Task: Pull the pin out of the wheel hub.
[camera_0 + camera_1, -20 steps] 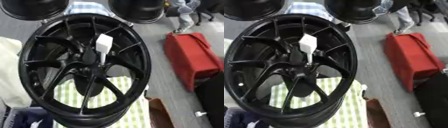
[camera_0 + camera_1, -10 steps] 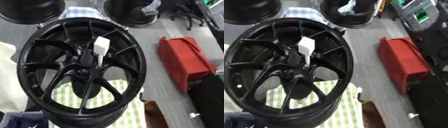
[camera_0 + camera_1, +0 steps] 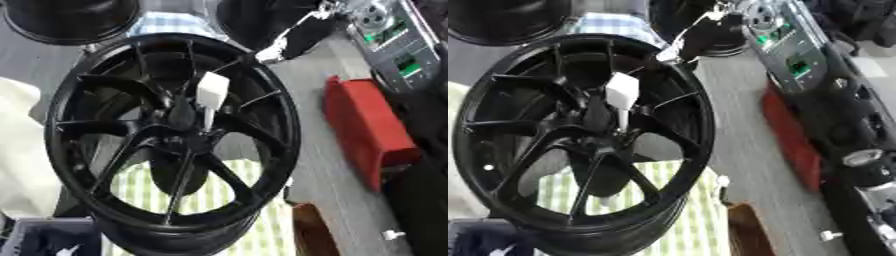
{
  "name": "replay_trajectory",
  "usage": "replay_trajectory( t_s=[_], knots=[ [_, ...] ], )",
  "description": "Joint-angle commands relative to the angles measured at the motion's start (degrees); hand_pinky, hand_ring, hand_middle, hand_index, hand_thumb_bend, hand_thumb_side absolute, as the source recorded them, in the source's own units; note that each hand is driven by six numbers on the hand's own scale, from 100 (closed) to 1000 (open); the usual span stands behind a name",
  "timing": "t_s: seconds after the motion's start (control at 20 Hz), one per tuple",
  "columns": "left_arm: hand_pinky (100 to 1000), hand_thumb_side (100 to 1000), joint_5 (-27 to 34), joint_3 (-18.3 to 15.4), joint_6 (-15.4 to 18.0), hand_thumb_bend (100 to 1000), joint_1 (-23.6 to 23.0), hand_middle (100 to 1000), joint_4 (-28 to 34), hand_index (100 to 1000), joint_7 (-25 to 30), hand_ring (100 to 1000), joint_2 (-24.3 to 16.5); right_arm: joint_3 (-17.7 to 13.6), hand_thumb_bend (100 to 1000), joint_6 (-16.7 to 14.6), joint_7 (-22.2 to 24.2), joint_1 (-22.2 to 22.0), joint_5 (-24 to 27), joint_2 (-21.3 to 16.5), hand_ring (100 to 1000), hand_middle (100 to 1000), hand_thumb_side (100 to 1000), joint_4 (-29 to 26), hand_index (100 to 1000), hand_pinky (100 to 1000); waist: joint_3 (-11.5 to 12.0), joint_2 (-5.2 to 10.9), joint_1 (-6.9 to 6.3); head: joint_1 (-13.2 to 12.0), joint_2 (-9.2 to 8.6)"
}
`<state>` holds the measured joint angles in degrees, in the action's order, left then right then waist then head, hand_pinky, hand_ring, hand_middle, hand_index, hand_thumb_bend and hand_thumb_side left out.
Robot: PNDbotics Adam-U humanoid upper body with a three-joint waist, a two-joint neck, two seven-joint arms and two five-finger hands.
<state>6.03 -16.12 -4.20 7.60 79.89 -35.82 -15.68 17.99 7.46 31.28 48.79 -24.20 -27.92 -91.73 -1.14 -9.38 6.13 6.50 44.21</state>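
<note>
Black wheel hub point(image 3: 175, 140) standing on a green-checked cloth point(image 3: 219, 200); white-headed pin point(image 3: 211, 95) seated at its centre, long axis near upright, head uppermost, shank running down into the bore; right hand point(image 3: 702, 37) near the upper rim, above and right of the pin, finger state indiscernible; left hand unseen.

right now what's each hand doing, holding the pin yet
Left hand: not in view.
Right hand: near the wheel's upper rim, above and right of the pin.
The white pin still sits in the wheel hub, unheld.
</note>
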Motion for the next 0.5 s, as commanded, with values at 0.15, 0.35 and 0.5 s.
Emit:
replay_trajectory(
  t_s=[0.15,0.35,0.5],
  knots=[
    [710,714,0.2,-0.4,-0.1,327,0.7,541,0.7,754,-0.1,625,-1.7,1.4,684,2.6,1.4,0.3,0.7,-0.8,796,689,258,-2.5,824,711,0.3,0.36,-0.05,-1.3,-0.09],
    [710,714,0.2,-0.4,-0.2,328,0.8,541,0.7,754,-0.1,624,-1.7,2.0,689,3.9,2.1,-0.1,2.0,-1.2,794,685,259,-3.7,821,709,0.4,0.22,0.02,-1.6,-0.09],
    [710,714,0.2,-0.4,-0.1,328,0.8,541,0.8,754,-0.1,624,-1.7,2.1,695,4.3,2.4,-0.4,1.9,-1.3,793,684,264,-4.1,820,709,0.5,0.12,0.01,-1.7,-0.09]
  ],
)
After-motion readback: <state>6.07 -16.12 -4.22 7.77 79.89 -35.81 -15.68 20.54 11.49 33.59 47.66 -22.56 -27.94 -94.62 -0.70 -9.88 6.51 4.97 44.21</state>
